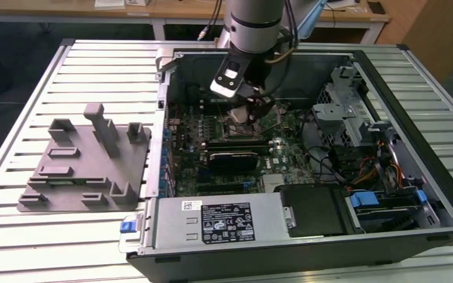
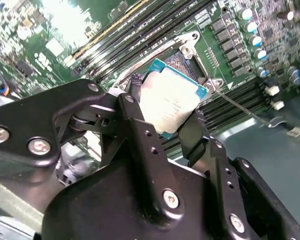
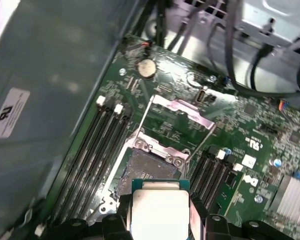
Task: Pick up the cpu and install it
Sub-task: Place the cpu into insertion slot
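Jaws: closed on cpu (image 2: 172,102) edges | cpu: held just above open socket (image 3: 149,167) on motherboard (image 3: 259,125) | step: install, placing not yet done | need, judged: cpu squared to socket, gentle descent

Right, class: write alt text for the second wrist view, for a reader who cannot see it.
The black tool grips the silver-topped cpu by two opposite edges, over the open socket of a green motherboard. Dark memory slots run beside the socket.
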Available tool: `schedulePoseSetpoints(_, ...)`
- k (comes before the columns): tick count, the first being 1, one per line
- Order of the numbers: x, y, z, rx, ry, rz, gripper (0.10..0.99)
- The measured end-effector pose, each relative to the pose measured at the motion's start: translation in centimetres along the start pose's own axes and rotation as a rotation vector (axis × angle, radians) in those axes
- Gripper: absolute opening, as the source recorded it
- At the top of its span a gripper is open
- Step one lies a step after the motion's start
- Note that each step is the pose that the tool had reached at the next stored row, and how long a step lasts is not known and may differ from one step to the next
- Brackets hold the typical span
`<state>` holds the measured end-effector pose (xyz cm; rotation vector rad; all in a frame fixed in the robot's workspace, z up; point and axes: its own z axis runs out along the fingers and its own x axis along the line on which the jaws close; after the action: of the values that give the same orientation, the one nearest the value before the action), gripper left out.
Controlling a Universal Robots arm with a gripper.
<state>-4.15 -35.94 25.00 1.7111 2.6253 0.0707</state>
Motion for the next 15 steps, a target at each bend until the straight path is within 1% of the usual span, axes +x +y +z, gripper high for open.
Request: schedulePoseSetpoints(15,0.00,-0.01,0.21,-0.005,-0.0111,0.267,0.541)
